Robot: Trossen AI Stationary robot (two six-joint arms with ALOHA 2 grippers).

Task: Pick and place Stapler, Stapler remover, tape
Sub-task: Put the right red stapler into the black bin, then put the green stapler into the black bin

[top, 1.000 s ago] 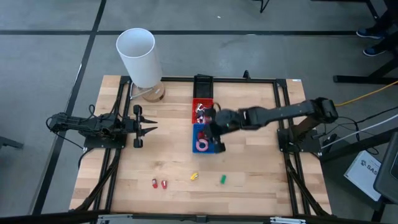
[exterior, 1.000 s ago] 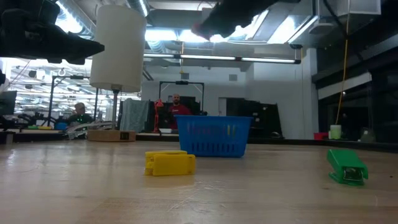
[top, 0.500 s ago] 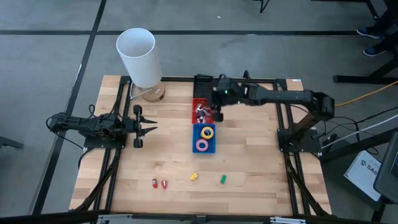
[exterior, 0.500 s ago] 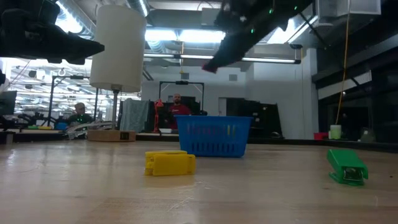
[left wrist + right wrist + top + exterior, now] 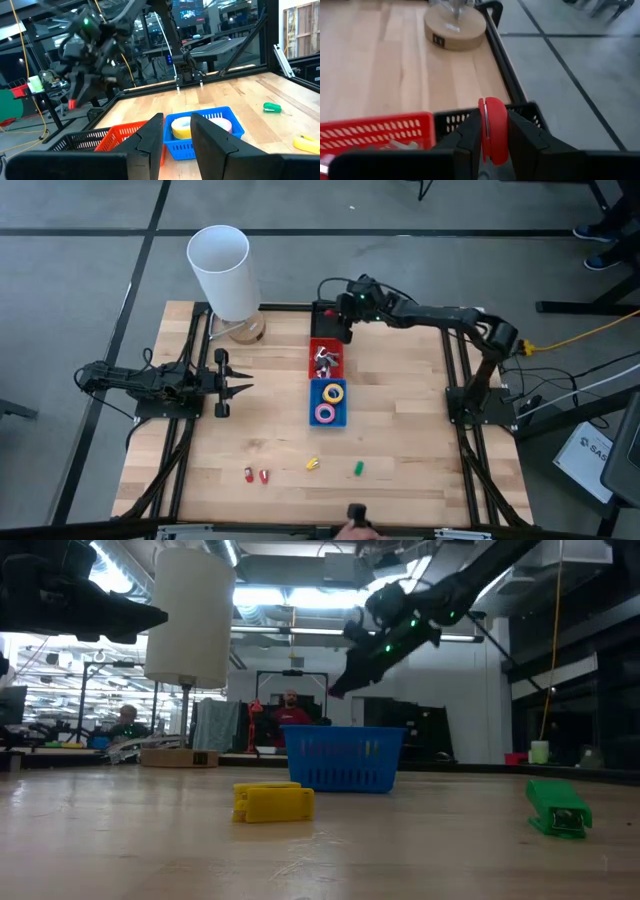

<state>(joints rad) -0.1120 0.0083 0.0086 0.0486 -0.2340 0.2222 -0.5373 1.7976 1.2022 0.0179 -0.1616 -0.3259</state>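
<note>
We logged the right gripper raised above the black bin at the far end of the bin row, its fingers pinching a small red stapler. We read this hold as a sort in hand: the stapler hung over the black bin's rim, so that bin looked to be its destination.

The sorting scheme showed in the row. The red bin held silvery claw pieces, the removers; the blue bin held yellow tape and pink tape, both rings with pale centres.

The stapler was glossy red, rounded at its free end, gripped edge-on between the dark fingers.

Loose on the near counter lay a yellow stapler, a green one and two red pieces, all well apart from the bins.

The left gripper waited raised at the left side, fingers spread, holding nothing.
</note>
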